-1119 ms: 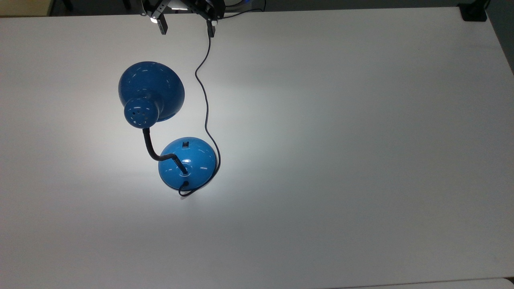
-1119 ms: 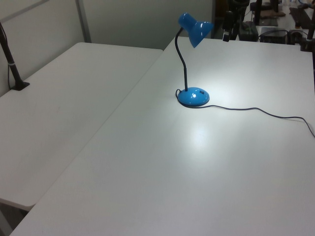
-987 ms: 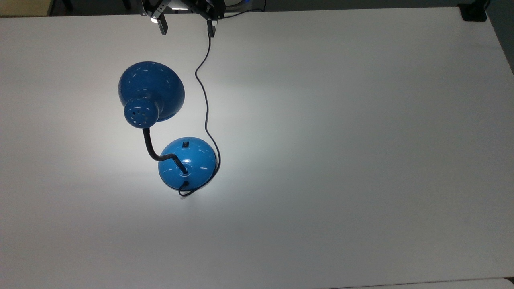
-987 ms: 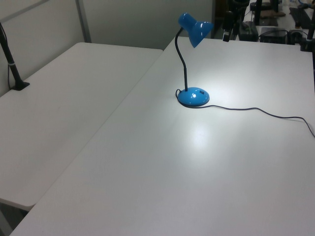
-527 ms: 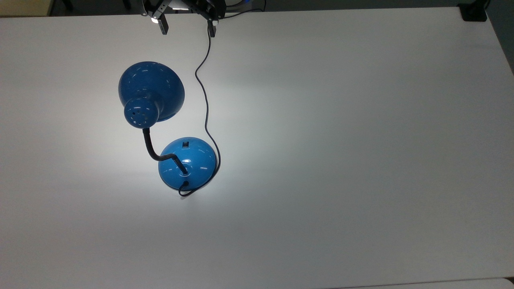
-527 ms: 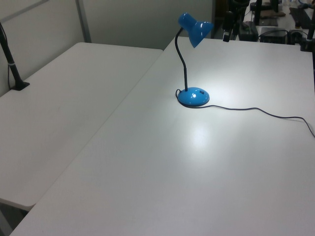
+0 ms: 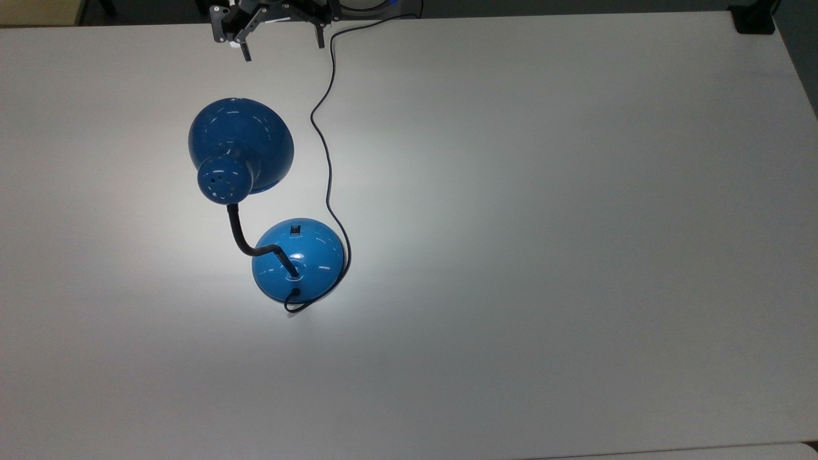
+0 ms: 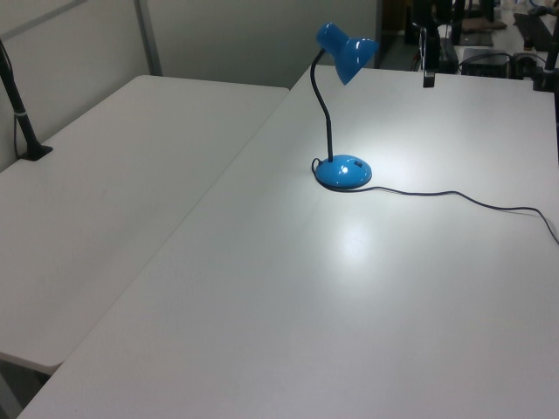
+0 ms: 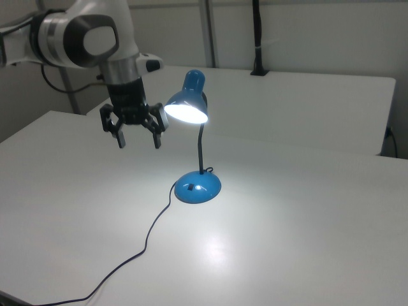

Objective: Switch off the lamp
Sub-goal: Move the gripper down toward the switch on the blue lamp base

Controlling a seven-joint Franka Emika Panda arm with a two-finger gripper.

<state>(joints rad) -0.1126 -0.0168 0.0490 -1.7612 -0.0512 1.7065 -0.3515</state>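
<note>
Lamp lit: the shade throws a bright patch on the white tabletop in the right view, and the glow around the base shows in the top view as well. So the task is not done; judged from this, all of it is left.

Position of lamp: base left of centre in the top view, lower centre-left in the right view. Black bendy neck rises from the base; shade hangs above and to the upper left of the base in the top view. Small black switch sits on the base's upper side in the top view (on the near face of the dome in the right view).

Hand: released, fingers spread wide and grasping nothing. It hovers in the air at upper left of the right view, just beside the shade and well above the tabletop. In the top view it sits at the upper edge, well apart from the switch.

Remaining, as I judge it: bring the hand down to the base and press the switch.

In the way: the shade and neck overhang the side of the base nearest the hand. The black cord runs from the base up to the top view's upper edge, passing under the hand. Second tabletop at the left view's left, not involved.
</note>
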